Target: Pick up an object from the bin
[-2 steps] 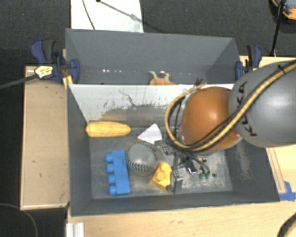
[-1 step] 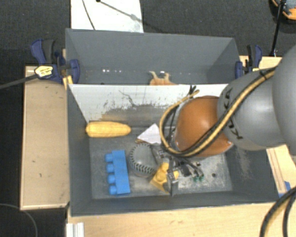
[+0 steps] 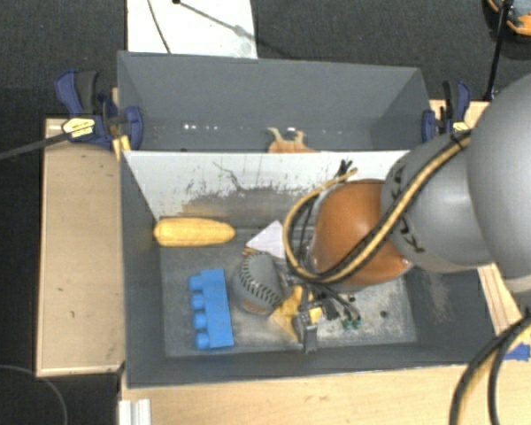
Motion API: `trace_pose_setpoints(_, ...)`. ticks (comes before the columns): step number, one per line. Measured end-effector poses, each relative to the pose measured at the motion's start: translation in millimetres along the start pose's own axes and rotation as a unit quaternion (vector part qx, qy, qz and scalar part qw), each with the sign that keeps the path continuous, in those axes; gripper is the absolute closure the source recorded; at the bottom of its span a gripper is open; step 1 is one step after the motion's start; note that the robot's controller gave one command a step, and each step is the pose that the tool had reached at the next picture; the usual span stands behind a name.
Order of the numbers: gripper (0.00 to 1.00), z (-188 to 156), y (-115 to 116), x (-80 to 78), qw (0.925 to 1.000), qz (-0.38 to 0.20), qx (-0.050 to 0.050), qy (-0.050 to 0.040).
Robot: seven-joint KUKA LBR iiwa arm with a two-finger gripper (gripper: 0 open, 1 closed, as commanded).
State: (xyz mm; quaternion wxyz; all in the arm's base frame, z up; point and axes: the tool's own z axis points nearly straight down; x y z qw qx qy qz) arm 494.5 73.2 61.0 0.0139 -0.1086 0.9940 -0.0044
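Down by the near wall (image 3: 248, 367), hand (image 3: 306, 330) (grip unclear) beside yellow piece (image 3: 288, 313); open floor (image 3: 385, 312) rightward.

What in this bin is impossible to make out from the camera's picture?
1. Yellow thing by the gripper: camera view, partly covered by the gripper, kind unclear.
2. Grey ball: its right side lies behind the arm's cables.
3. Middle-right of the bin: hidden under the orange wrist cover.
4. Tan thing at the back: cut off by the white wall, too small to name.
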Motion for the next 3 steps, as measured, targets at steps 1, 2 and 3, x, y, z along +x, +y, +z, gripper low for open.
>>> trace_pose_setpoints(1,1.0,-1.1,0.0,0.6,1.0,0.003,0.0,0.0001)
trace_pose_setpoints(2,1.0,-4.1,-1.0,0.2,1.0,0.005,-0.001,0.0015)
trace_pose_setpoints(3,1.0,-11.9,-1.3,0.6,1.0,0.006,-0.002,0.0046)
